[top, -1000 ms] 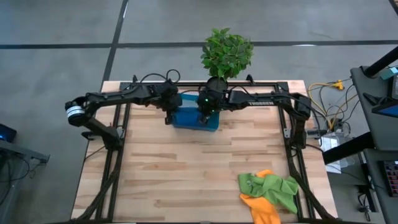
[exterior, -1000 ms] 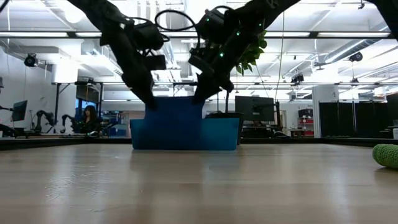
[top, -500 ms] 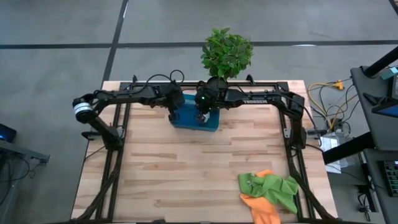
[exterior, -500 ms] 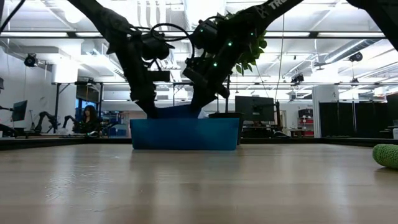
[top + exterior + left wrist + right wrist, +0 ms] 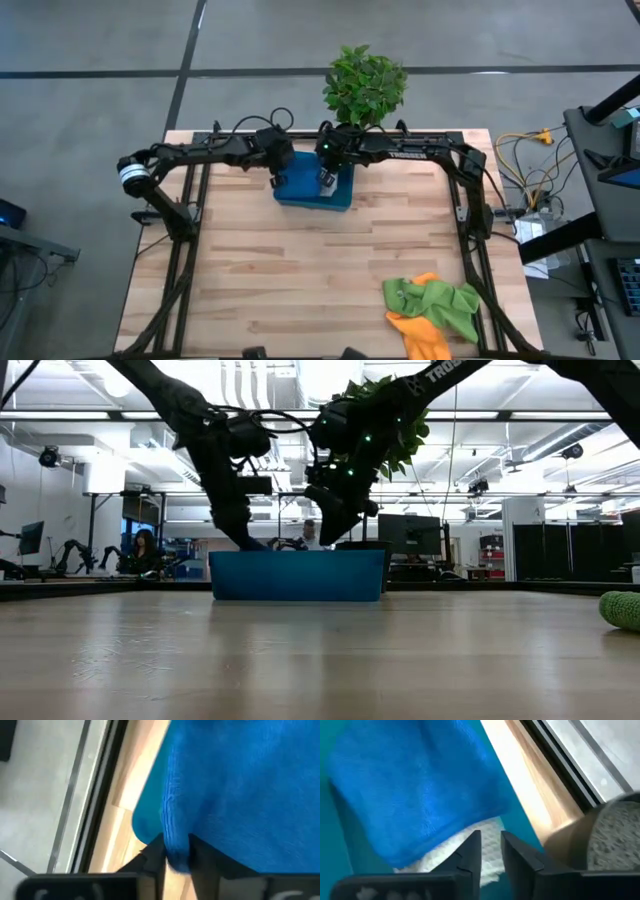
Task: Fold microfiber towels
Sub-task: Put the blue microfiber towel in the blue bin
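The bright blue towel (image 5: pixel 240 785) lies in the rigid blue tray (image 5: pixel 298 575) at the table's far middle, on top of the grey-white towel (image 5: pixel 442 855). My left gripper (image 5: pixel 275 183) reaches down into the tray's left end and is opening around the blue towel. My right gripper (image 5: pixel 326 178) hangs just above the tray (image 5: pixel 335 532) with a narrow gap between its fingers and nothing in it. The lime green towel (image 5: pixel 440 298) and the orange towel (image 5: pixel 420 330) lie crumpled together at the table's near right. My left gripper is letting go of the blue towel's hemmed edge (image 5: pixel 172 837) between its two fingers, at the tray's left end. The fingers come from above, slanting down into the tray. The rest of the towel lies spread in the tray beyond the fingers.
A potted plant (image 5: pixel 365 85) stands just behind the tray, and its pot (image 5: pixel 615 840) is close to my right gripper. The dark arm frame (image 5: pixel 460 190) runs along the table's far, left and right sides. Bare wood (image 5: pixel 300 270) fills the middle and near left.
Both grippers have lowered the blue towel, which was held up above the tray, down into the tray, where it now lies. My right gripper has then come off the towel and now hangs just above the tray's rim. My left gripper stays low at the tray's left end.
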You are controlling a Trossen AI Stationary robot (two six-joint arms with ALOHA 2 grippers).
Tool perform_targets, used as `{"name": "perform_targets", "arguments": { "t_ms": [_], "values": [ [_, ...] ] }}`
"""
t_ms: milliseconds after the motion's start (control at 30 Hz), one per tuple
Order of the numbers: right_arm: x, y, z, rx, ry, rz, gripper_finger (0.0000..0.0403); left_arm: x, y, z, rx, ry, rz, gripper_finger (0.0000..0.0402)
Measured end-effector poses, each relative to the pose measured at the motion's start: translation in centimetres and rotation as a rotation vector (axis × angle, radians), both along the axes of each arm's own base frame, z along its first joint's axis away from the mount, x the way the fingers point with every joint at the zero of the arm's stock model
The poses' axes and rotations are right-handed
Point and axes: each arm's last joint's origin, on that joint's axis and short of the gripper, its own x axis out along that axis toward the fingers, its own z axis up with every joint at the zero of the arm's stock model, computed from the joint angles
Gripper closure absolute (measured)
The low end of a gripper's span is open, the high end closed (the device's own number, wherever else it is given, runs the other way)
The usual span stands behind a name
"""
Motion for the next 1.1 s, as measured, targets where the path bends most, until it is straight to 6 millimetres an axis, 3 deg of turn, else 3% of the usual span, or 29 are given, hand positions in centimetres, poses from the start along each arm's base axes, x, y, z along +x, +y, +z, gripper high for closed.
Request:
{"name": "perform_targets", "arguments": {
  "t_ms": [233, 400, 567, 800, 933, 1100],
  "values": [
    [-0.3, -0.3, 2.4, -0.013, -0.080, -0.026, 0.0268, -0.2, 1.0, 2.0, 0.033, -0.069, 0.021, 0.0249],
    [-0.1, 0.1, 2.4, 0.107, -0.124, 0.051, 0.0265, -1.1, 1.1, 3.5, 0.074, -0.095, 0.014, 0.0231],
    [0.9, 0.1, 0.7, 0.235, -0.173, 0.076, 0.0305, -3.5, 1.9, 4.9, 0.057, -0.172, 0.119, 0.0264],
    [2.6, -0.6, -0.4, 0.281, -0.201, 0.027, 0.0387, -6.8, 3.5, 5.2, -0.161, -0.327, 0.214, 0.0354],
    [4.1, -1.2, -1.4, 0.301, -0.145, 0.014, 0.0391, -7.1, 3.5, 5.0, -0.194, -0.323, 0.231, 0.0393],
    [5.4, -1.9, -3.2, 0.293, 0.030, -0.055, 0.0394, -7.1, 3.5, 4.9, -0.196, -0.322, 0.232, 0.0395]
  ]
}}
